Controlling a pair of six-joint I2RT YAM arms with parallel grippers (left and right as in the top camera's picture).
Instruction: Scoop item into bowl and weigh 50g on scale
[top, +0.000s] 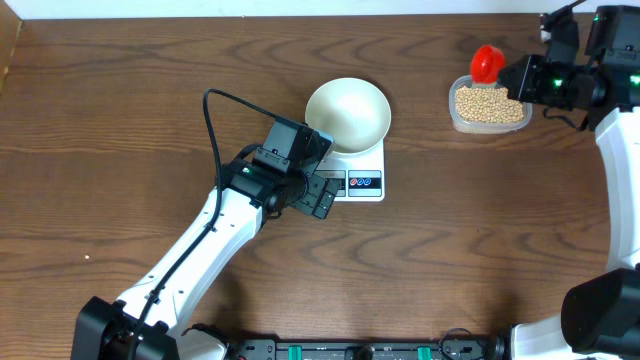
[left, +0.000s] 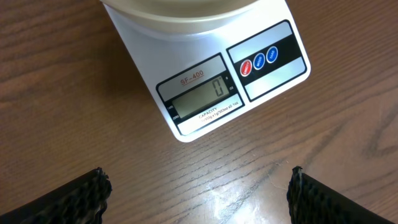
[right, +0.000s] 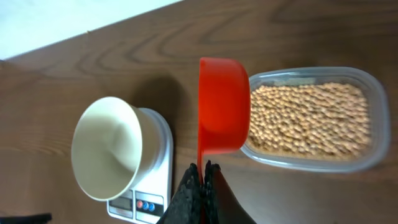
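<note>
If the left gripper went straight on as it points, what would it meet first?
Likely the scale, at its display end; depth is unclear, so the left gripper might touch the table first.

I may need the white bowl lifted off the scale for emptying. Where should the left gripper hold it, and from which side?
Pinch the rim of the bowl on the edge nearest the left gripper, coming from above, one of the fingers inside, one outside. It stands upright and empty on the scale, and its flared wall would likely slip from a side clamp.
</note>
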